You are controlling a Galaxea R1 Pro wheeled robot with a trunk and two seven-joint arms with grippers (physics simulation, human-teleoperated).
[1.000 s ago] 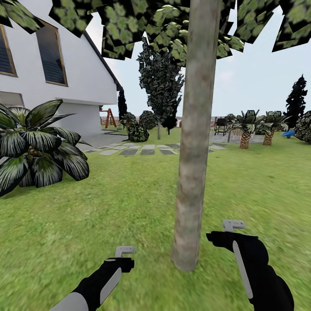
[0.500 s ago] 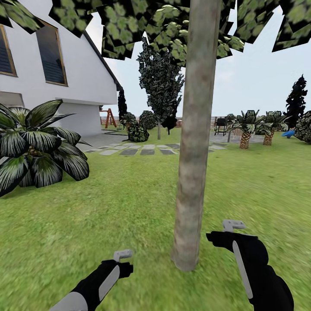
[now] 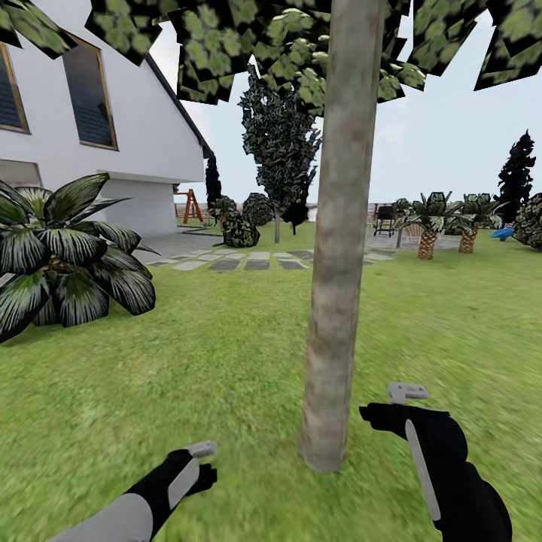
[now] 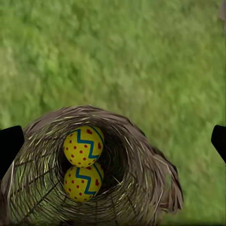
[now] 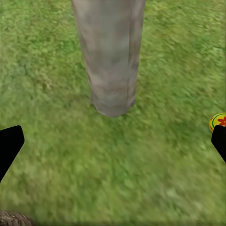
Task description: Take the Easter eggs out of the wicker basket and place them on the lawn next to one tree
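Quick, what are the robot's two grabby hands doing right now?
Left gripper: open, holding nothing, fingers wide above the wicker basket with two eggs.
Right gripper: open, holding nothing, near the tree.

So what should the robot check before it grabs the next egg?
1. Eggs left in the basket: two, a far egg and a near egg. Not ok, the job isn't finished.
2. Left gripper above the basket mouth, jaws spread wide: ok.
3. Left gripper empty: ok, nothing between the jaws.
4. Third egg out on the lawn near the tree: ok, though it is cut off at the picture's edge.
5. Right gripper out of the way, open and empty, over grass by the trunk: ok.
6. Whether the two eggs touch each other, which could make one roll: cannot tell.
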